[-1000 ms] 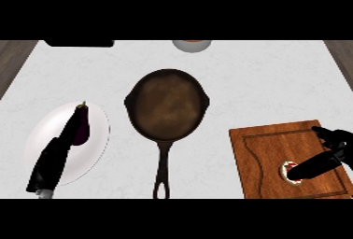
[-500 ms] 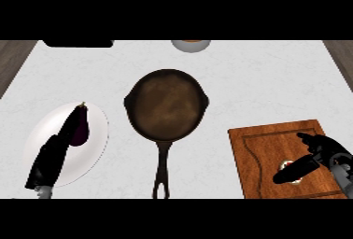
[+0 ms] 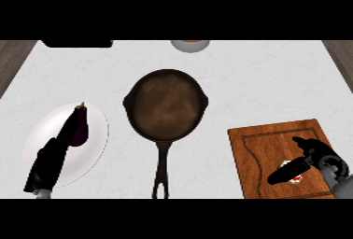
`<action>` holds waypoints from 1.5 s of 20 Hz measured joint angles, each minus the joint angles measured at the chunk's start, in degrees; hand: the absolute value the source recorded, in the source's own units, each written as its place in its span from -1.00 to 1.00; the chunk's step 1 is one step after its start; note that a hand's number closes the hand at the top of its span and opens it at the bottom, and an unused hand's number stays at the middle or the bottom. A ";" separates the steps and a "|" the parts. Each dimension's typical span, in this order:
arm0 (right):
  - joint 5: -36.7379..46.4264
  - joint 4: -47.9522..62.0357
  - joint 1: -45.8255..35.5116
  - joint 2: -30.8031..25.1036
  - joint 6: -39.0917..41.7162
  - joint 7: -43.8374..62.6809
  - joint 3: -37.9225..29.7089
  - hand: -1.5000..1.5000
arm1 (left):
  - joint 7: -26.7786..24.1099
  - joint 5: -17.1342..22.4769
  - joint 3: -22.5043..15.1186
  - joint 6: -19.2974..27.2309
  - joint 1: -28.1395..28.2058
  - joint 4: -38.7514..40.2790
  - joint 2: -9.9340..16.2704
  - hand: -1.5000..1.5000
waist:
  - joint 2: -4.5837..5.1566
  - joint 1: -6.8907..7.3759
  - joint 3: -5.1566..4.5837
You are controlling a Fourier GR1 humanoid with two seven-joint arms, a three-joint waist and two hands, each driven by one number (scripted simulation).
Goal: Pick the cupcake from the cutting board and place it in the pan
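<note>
Head view looks straight down on a white counter (image 3: 262,88). Near the middle sits a dark pan (image 3: 165,105) with nothing in it, and its long handle points toward the bottom edge.

At the right lies a brown wooden cutting board (image 3: 265,144). The cupcake (image 3: 292,172) is still on the board, near its middle. Only a little bit of it shows, white with some red, peeking out beside the right hand (image 3: 310,156). That black hand is over the cupcake, with its fingers stretched out over it and its thumb held apart. I cannot tell if the hand has lifted the cupcake off the board.

At the left is a white plate (image 3: 93,140). A purple eggplant (image 3: 79,125) lies on the plate, tilted, with its stem at the top. The left hand (image 3: 48,163) lies over the plate along the left side of the eggplant, its fingers straight and pointing up.

Along the top edge sits a grey bowl (image 3: 189,45), and a black thing (image 3: 77,43) shows at the top left.
</note>
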 measured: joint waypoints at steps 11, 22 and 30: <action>5.65 3.58 1.64 5.19 -2.95 -3.42 -3.27 1.00 | 0.83 -1.94 1.45 -1.08 0.46 -1.17 -1.55 0.00 | -0.41 -0.42 -0.68; 16.82 6.25 -8.10 0.91 13.95 -21.73 6.69 1.00 | 1.20 -2.82 1.19 -2.41 -1.92 0.08 -2.62 0.00 | 0.40 2.07 -0.04; 32.32 9.00 -16.99 -0.76 6.01 -34.87 5.61 1.00 | 1.45 -2.82 2.23 -2.74 -0.74 -0.61 -2.13 0.00 | 0.05 1.08 0.10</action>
